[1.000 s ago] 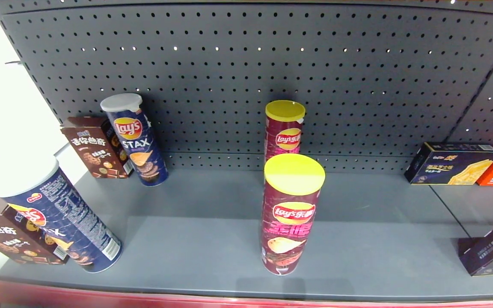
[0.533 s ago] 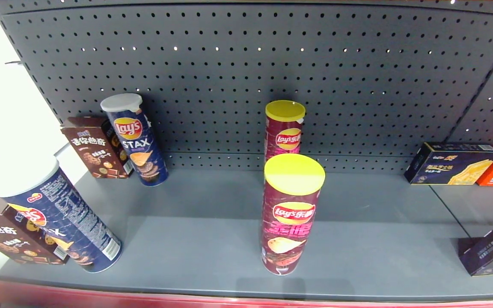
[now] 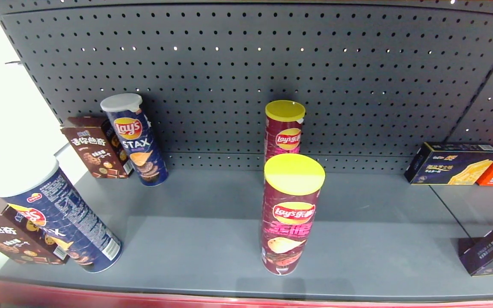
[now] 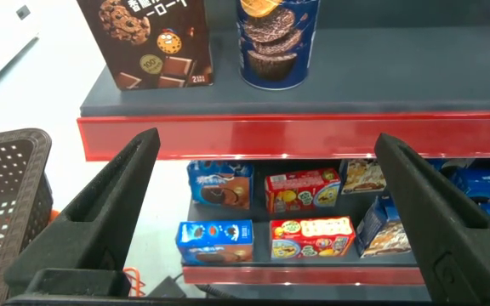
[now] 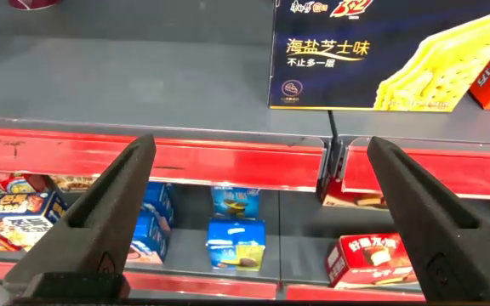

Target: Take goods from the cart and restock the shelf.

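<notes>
Head view: maroon chip can (image 3: 291, 214) stands front-centre on the shelf (image 3: 195, 239), bare space beside it. Left wrist view: left gripper (image 4: 266, 140) fingers wide, empty. Right wrist view: right gripper (image 5: 259, 143) likewise, so grasp next goods squarely and place upright there.

I log logo print on the front maroon chip can (image 3: 291, 222) and rear blue chip can (image 3: 137, 141), and lettering on the cracker box (image 5: 381, 51); none transcribed.
</notes>
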Motion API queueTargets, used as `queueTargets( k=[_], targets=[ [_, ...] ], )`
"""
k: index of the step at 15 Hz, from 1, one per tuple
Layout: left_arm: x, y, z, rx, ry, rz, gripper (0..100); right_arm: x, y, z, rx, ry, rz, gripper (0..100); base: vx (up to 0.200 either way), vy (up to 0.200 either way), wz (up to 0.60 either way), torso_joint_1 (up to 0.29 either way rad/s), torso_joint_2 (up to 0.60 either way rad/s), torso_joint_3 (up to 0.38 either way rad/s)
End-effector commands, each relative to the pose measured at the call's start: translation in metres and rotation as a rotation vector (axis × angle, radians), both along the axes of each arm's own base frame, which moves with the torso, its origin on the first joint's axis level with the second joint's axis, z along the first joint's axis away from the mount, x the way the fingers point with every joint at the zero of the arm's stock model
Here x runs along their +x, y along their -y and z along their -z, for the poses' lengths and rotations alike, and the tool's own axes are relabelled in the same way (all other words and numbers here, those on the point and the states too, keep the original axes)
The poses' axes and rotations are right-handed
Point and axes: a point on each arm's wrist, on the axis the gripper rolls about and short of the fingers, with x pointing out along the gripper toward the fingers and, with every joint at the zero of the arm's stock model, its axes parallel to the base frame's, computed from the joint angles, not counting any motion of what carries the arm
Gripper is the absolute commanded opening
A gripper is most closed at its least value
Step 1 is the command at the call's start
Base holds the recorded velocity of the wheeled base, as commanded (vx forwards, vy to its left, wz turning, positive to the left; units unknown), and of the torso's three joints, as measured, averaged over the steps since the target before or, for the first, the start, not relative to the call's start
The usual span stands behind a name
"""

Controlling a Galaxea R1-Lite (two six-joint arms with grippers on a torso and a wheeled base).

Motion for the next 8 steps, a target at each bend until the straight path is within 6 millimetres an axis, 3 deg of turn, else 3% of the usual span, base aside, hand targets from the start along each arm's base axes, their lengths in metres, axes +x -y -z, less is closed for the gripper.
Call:
queueTargets(
  k=[1,8],
  targets=[
    [0.0001,0.0000,-0.0001,0.000,-0.001,0.000,100,0.0001,0.0000,0.0000,0.000,-0.002,-0.001,100,0.000,0.000,0.00,0.000,0.00,0.000],
    [0.0001,0.0000,-0.0001,0.000,-0.001,0.000,100,0.0001,0.0000,0.0000,-0.005,-0.002,-0.002,100,0.000,0.000,0.00,0.000,0.00,0.000]
  ],
)
